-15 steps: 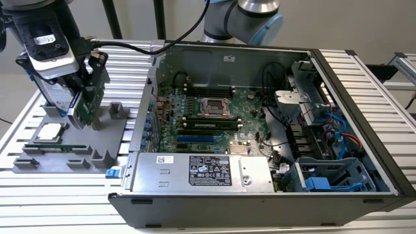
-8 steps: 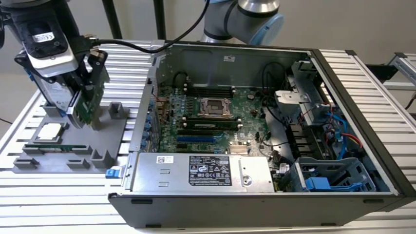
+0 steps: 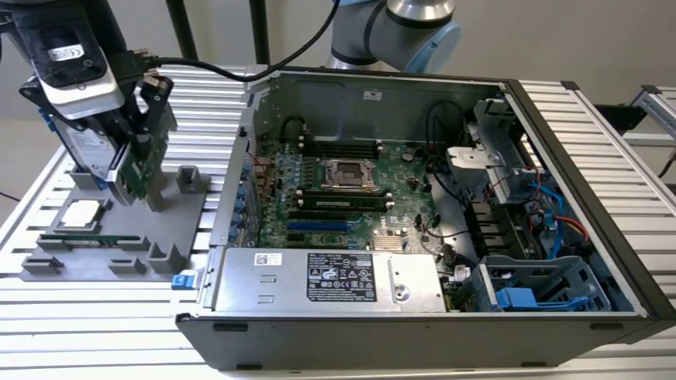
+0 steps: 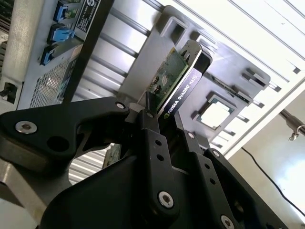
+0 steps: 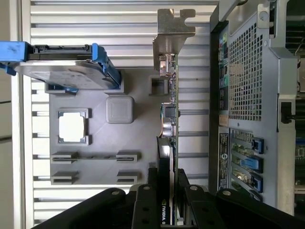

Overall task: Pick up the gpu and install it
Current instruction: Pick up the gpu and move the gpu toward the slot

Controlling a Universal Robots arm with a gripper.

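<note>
Hand (image 5: 167, 191) is clamped tight on the gpu (image 5: 169, 114) at its cooler end, with the bracket (image 5: 174, 33) pointing away from the hand. The card hangs edge-on over the tray (image 5: 100, 138), on the side next to the case (image 5: 243, 71). Can't tell if it's clear of the tray.

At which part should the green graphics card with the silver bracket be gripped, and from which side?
Pinch the flat green circuit-board gpu across its two broad faces, at the end away from the silver metal bracket, coming from above. It stands on edge, thin enough for the gripper, now shut on it so.
</note>
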